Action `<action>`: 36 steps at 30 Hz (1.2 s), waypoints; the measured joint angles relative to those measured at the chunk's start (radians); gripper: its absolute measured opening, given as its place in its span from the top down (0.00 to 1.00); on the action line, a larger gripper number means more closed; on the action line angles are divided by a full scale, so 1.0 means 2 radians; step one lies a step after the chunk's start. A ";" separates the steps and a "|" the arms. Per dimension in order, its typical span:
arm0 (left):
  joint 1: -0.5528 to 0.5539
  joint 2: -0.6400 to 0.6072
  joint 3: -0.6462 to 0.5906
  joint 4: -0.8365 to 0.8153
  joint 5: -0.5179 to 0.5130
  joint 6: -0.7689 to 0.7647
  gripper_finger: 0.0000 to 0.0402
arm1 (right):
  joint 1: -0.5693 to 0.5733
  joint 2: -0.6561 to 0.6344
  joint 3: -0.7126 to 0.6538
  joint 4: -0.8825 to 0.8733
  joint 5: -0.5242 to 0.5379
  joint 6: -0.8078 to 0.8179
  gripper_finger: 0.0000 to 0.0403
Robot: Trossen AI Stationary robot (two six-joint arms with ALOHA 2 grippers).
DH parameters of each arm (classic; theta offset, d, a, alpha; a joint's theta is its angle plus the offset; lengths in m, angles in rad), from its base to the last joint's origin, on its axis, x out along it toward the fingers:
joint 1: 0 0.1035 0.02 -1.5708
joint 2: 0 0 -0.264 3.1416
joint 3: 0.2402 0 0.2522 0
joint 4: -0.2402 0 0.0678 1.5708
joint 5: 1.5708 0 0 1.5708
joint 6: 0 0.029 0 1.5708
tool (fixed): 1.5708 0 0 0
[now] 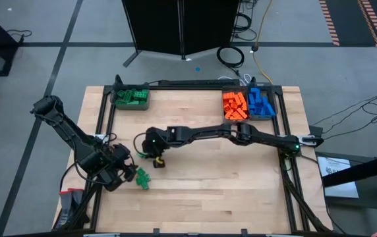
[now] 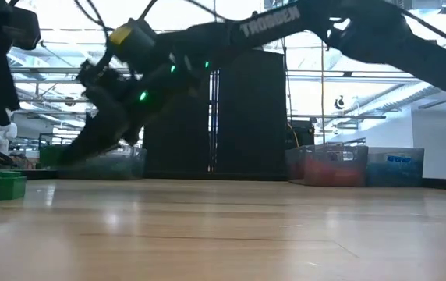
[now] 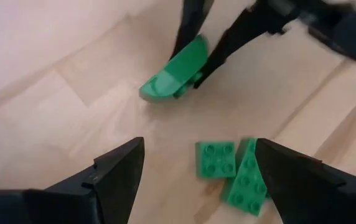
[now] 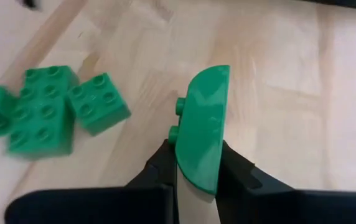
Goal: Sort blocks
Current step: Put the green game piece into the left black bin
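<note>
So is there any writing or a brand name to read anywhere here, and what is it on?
"TROSSEN": white capitals on the dark arm link crossing the top of the low view.
No other text is readable: none shows on the green blocks, the bins or the table.

You had one camera straight overhead, one level at the tabletop, and both wrist cameras close over the same green blocks (image 3: 215, 158).
</note>
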 joint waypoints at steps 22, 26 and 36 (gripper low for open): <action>0.007 -0.034 0.001 0.103 -0.412 -0.007 0.24 | -0.030 -0.251 0.001 -0.282 -0.005 -0.179 0.89; 0.031 -0.064 0.001 0.105 -0.416 -0.177 0.24 | -0.033 -0.283 0.001 -0.282 -0.006 -0.179 0.89; 0.040 -0.141 0.000 0.232 -0.451 -0.188 0.24 | -0.031 -0.296 0.000 -0.287 -0.006 -0.179 0.89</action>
